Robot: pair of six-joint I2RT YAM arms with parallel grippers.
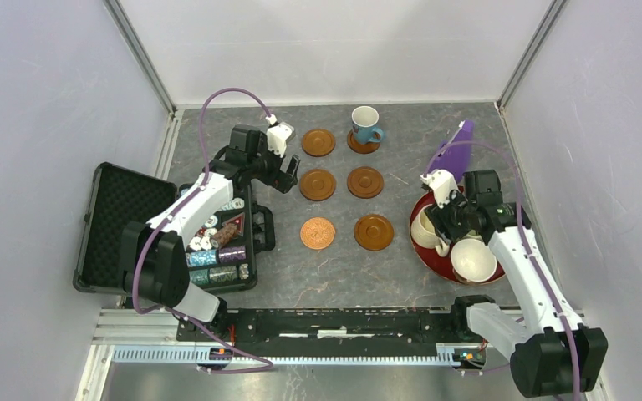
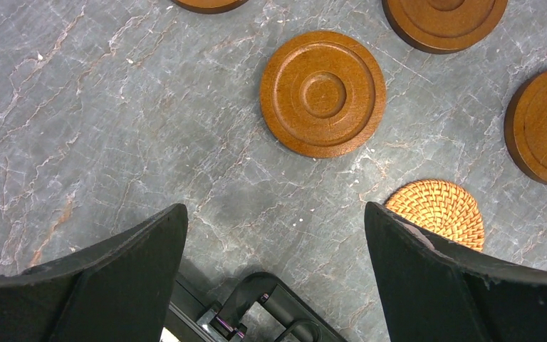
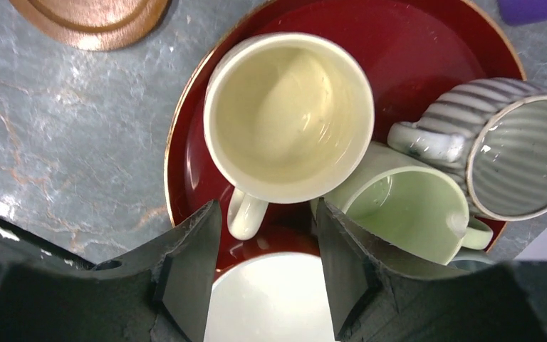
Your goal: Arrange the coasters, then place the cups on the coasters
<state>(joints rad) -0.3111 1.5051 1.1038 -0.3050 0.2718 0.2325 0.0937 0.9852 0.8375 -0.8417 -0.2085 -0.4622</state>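
Currently laid out: six coasters [image 1: 318,185] in a grid, two across and three deep, mid-table.
Orange coaster [image 1: 318,233]: near-left spot of the grid.
Blue cup [image 1: 365,124]: upright on the far-right coaster.
Tray [image 3: 413,43]: right of the grid, holding four cups.
Cream cup [image 3: 288,114]: upright, left side of tray.
Striped cup [image 3: 513,149]: tipped over, leaning on green cup [image 3: 399,206].
White cup [image 1: 474,260]: near edge of tray.
Right gripper [image 3: 267,210]: over tray, fingers partly apart on either side of the cream cup's handle, not clamped.
Left gripper [image 2: 274,211]: fingers wide apart, nothing held, above bare table just left of the grid.
Case [image 1: 117,225]: open, far left.
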